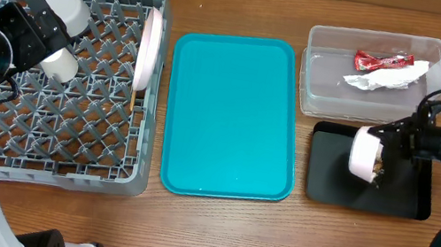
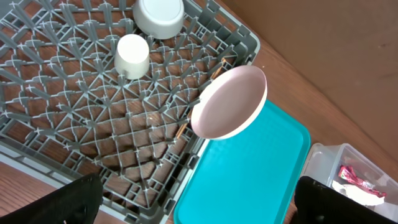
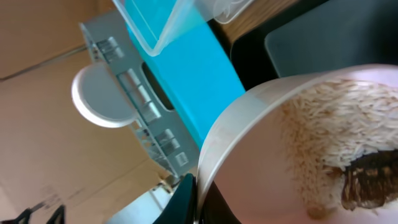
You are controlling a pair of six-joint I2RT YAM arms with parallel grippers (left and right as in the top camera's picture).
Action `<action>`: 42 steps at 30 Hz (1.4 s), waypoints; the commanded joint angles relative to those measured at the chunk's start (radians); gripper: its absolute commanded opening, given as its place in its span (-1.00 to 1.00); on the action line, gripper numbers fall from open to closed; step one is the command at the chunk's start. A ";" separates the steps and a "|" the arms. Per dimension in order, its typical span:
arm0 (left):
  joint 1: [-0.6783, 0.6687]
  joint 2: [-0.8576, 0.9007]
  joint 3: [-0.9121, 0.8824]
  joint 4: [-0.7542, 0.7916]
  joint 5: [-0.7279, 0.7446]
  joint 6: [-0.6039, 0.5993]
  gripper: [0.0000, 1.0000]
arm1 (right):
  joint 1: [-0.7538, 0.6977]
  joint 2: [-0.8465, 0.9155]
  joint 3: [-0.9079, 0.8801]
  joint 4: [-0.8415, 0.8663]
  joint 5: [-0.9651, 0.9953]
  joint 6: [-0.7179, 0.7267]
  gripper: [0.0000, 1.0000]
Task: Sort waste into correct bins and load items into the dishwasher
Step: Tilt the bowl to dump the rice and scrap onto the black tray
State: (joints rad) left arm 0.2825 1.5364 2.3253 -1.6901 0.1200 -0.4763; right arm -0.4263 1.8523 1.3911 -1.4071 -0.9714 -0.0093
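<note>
My right gripper [image 1: 379, 159] [image 3: 198, 202] is shut on the rim of the small white bowl [image 1: 364, 153] [image 3: 292, 149]. It holds the bowl tipped on its side above the black tray [image 1: 327, 182] [image 3: 323, 31]. White rice grains [image 3: 329, 130] and a brown food chunk [image 3: 367, 186] cling inside the bowl. The clear tub [image 1: 327, 78] holds the red wrapper [image 1: 382, 60] and the white napkin [image 1: 385, 79]. The grey dish rack [image 1: 60, 170] [image 2: 74, 106] holds a white cup [image 1: 60, 63] [image 2: 132, 55], a pale grey bowl [image 1: 67, 10] [image 2: 159, 15], a plate on edge [image 1: 149, 49] [image 2: 229, 102] and chopsticks [image 1: 132, 102] [image 2: 182, 130]. My left gripper [image 1: 36, 32] [image 2: 199, 208] is open and empty above the rack.
A flat teal tray [image 1: 232, 117] [image 2: 249, 174] lies between the rack and the two bins. Bare wooden table runs along the front edge [image 1: 273, 240]. The tub with the wrapper also shows in the left wrist view [image 2: 357, 177].
</note>
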 commanded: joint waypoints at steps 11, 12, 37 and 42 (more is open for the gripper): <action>0.005 0.002 0.005 0.001 0.004 -0.003 1.00 | -0.123 -0.036 -0.083 0.000 -0.263 -0.081 -0.93; 0.005 0.002 0.005 0.001 0.004 -0.003 1.00 | -0.126 -0.036 -0.083 -0.007 -0.269 -0.080 -0.93; 0.005 0.002 0.005 0.001 0.004 -0.003 1.00 | -0.148 0.007 -0.195 0.086 -0.487 0.040 -0.93; 0.005 0.002 0.005 0.001 0.004 -0.003 1.00 | -0.148 0.007 -0.195 0.101 -0.563 0.029 -0.93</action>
State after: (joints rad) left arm 0.2825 1.5364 2.3253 -1.6901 0.1200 -0.4763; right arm -0.5697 1.8584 1.1992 -1.3159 -1.4425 0.0296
